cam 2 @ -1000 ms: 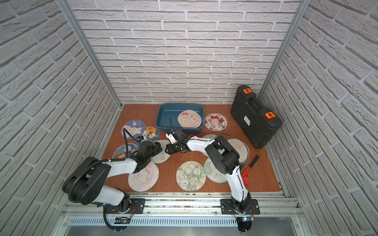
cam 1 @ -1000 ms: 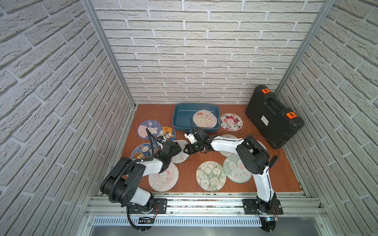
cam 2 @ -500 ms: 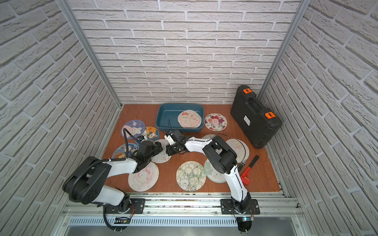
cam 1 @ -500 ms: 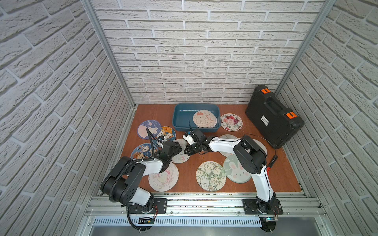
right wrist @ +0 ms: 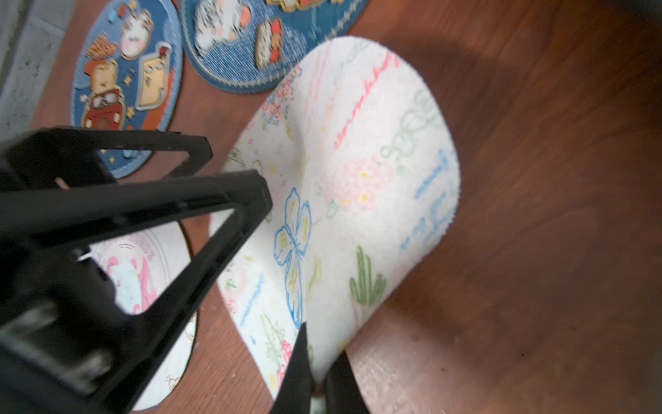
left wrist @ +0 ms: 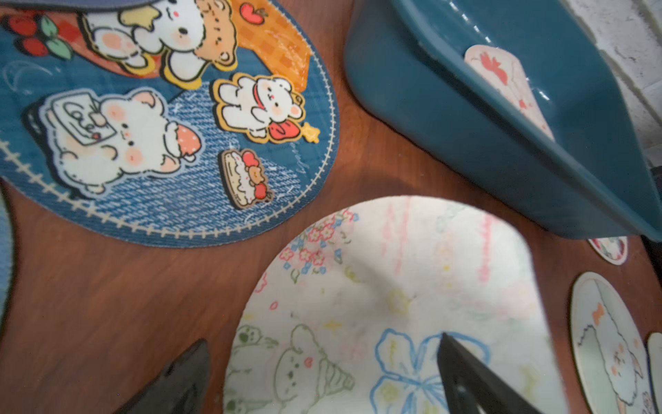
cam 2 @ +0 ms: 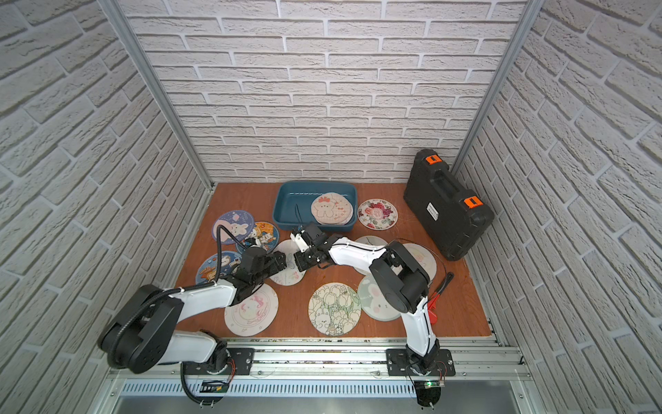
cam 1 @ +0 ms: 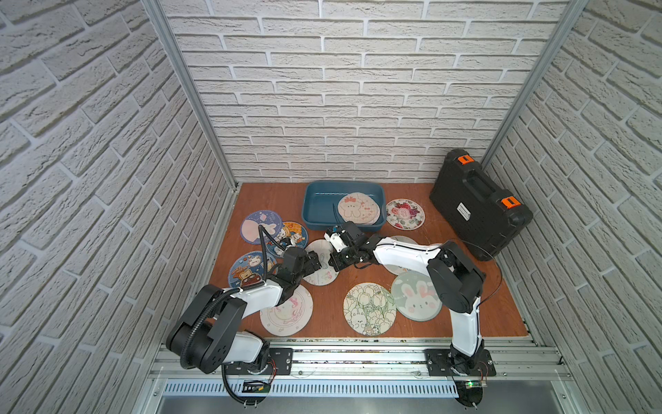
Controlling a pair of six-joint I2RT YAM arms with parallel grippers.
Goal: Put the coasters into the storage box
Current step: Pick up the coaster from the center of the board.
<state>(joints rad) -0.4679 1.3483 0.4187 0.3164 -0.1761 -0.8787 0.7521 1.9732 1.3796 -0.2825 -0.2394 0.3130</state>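
Your right claw pinches butterfly coaster rim, curled off worktop; your left claw spread wide over it.

White brick walls and silver corner posts enclose a reddish-brown wooden tabletop with a black case at right.

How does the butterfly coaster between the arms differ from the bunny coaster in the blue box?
The butterfly coaster is outside the storage box; the bunny coaster sits inside it. The butterfly coaster is buckled, its edge pinched in the shut jaws of the right gripper; the bunny coaster is untouched. Both are round and pale.
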